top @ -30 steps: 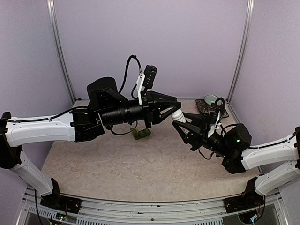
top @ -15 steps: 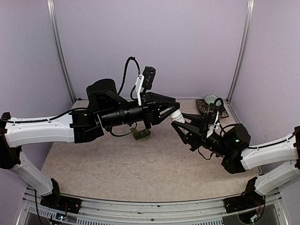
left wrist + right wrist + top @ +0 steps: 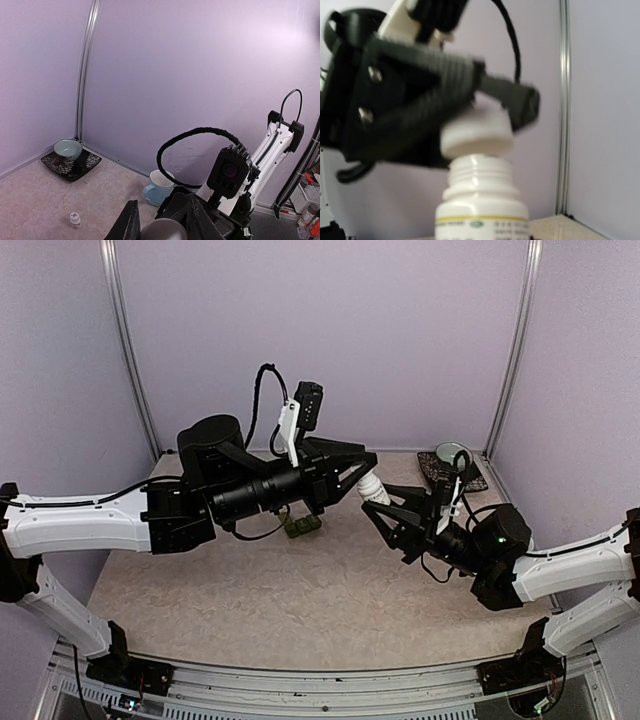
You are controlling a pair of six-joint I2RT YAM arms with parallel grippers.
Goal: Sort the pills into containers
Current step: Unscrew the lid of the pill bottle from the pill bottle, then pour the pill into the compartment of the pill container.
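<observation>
A white pill bottle (image 3: 378,493) is held up in the air between the two arms. My right gripper (image 3: 392,508) is shut on its body. In the right wrist view the bottle (image 3: 480,210) fills the middle, its threaded neck bare. The white cap (image 3: 476,135) sits just above the neck, tilted, and is pinched by my left gripper (image 3: 366,473). In the left wrist view the cap (image 3: 162,232) shows as a dome between the black fingers (image 3: 129,225). The dark green containers (image 3: 302,526) lie on the table under the left arm, lids shut as far as I can tell.
A green bowl (image 3: 452,453) on a dark saucer (image 3: 462,476) stands at the back right corner. A pale blue mug (image 3: 159,187) and a small vial (image 3: 75,220) stand on the table in the left wrist view. Walls enclose the back and both sides.
My left arm has drawn back a little to the left with the cap. The cap now stands off the bottle's neck. The right arm has barely moved.
</observation>
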